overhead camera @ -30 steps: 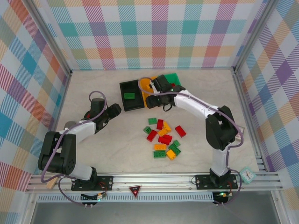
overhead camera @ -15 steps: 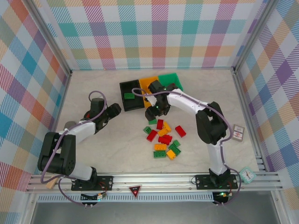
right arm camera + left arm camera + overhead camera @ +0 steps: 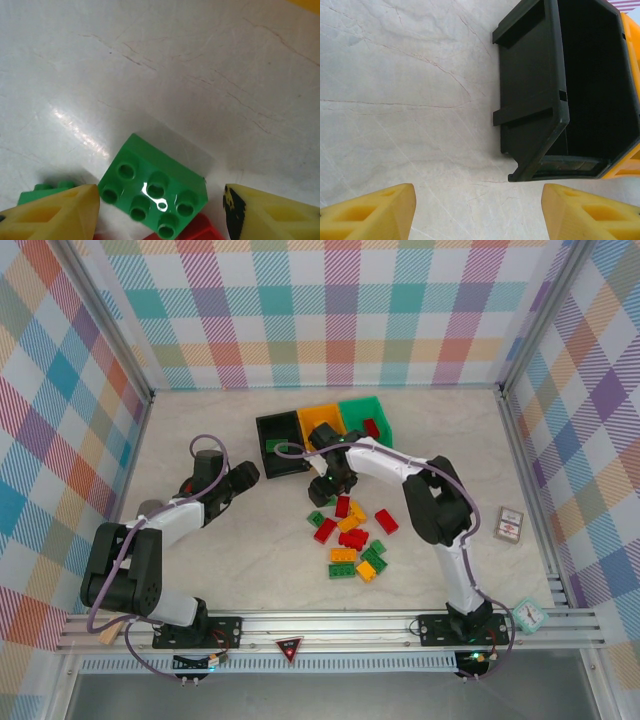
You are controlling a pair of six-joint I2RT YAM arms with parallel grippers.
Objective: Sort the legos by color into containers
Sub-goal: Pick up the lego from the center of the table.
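Right tool (jaws apart) has come down over green lego.

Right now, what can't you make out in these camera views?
Right wrist view: the red lego is cut off by the bottom edge.
Right wrist view: a second green lego is partly behind a fingertip.
Left wrist view: the black bin is too dark inside to show any contents.
Top view: the right arm covers the near part of the orange bin.
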